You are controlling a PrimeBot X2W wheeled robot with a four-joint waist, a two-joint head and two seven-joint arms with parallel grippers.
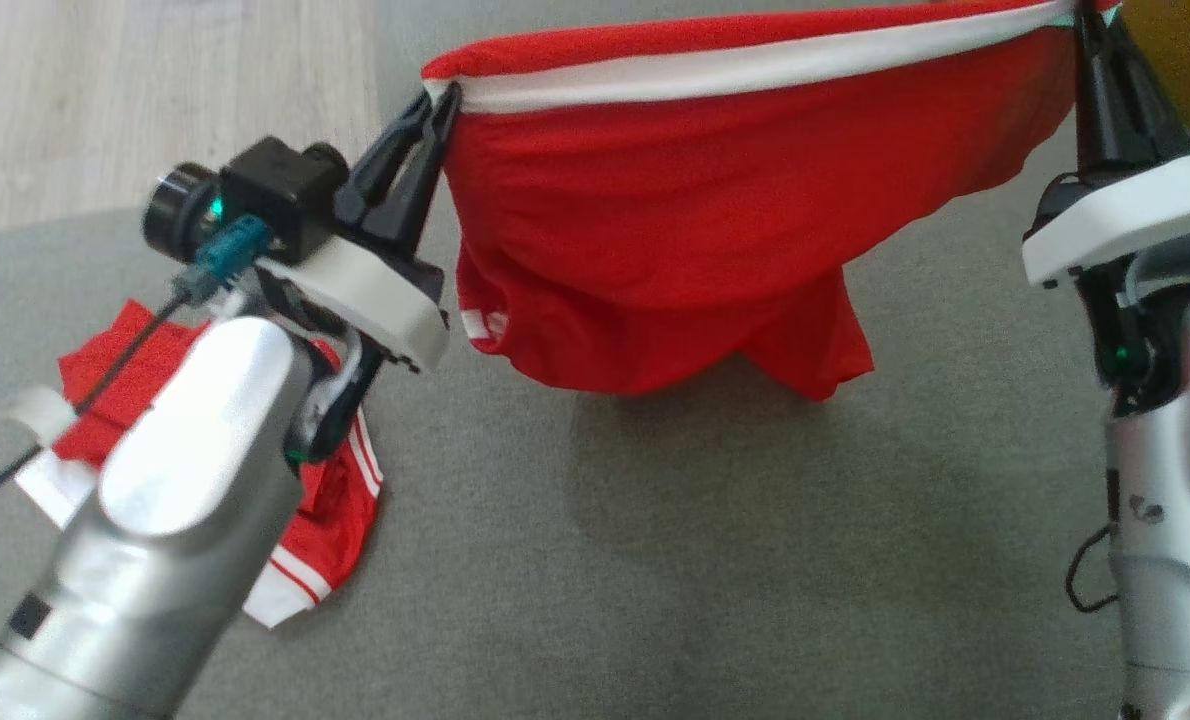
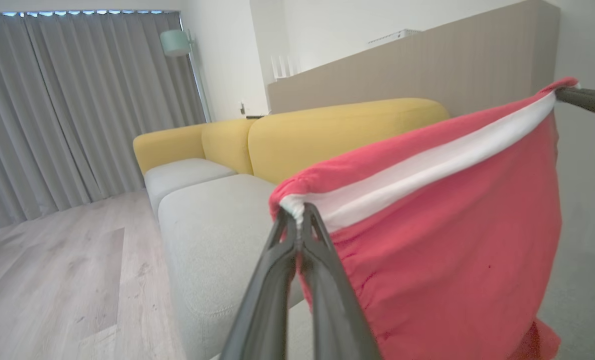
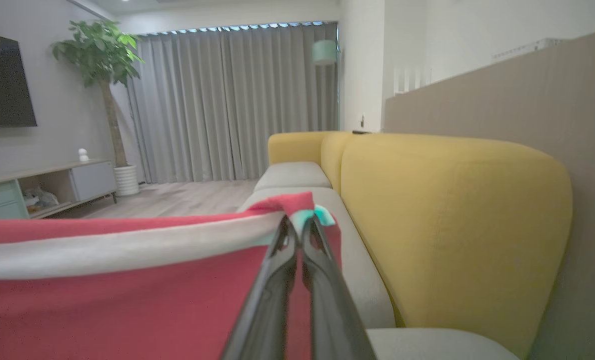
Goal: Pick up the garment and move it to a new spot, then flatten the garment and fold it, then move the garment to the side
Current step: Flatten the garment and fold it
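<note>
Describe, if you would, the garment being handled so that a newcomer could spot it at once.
Above the grey cushion, a red garment hangs stretched between the left claw and right claw, white band along its top edge. The other red garment lies on the cushion; this one alone is held up.

garment (image 1: 735, 200): red, white band | sofa backrest (image 3: 452, 220): yellow | seat cushion (image 1: 655, 560): grey | curtains (image 2: 77, 110): grey

Carrying everything: a grey fabric cushion (image 1: 655, 560), meeting pale wood floor (image 1: 155, 90) at the upper left. Lying crumpled on it at the lower left: a red piece with white stripes (image 1: 340, 520). Dangling low over its far part, contact unclear: the hanging red garment (image 1: 655, 250).
</note>
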